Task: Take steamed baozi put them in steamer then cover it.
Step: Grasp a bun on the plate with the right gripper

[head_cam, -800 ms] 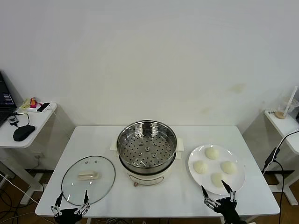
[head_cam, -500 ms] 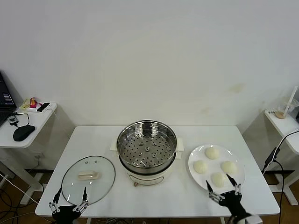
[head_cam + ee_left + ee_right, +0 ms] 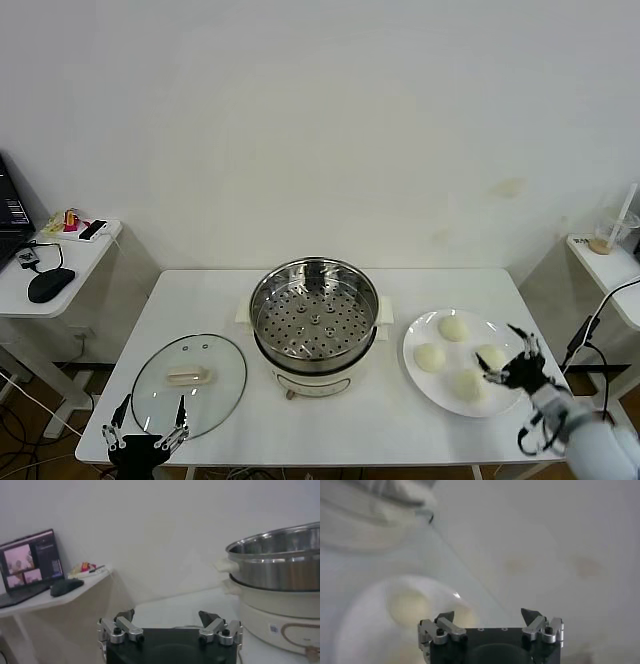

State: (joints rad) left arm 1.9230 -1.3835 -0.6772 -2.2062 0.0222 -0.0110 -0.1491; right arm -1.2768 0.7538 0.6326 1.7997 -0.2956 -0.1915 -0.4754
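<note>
Four off-white baozi lie on a white plate right of the steamer, a shiny steel pot with a perforated tray on a cream base. The glass cover with a cream bar handle lies flat on the table, left of the steamer. My right gripper is open, raised beside the plate's right edge near the rightmost baozi. In the right wrist view a baozi and the plate show blurred. My left gripper is open at the table's front edge below the cover; it also shows in the left wrist view.
A white table carries everything. A side table with a mouse and small items stands at the left. Another side table with a cup stands at the right, with a cable hanging near my right arm.
My right gripper has swung from the table's front edge up and to the right, to beside the plate's right rim. My left gripper has barely moved.
</note>
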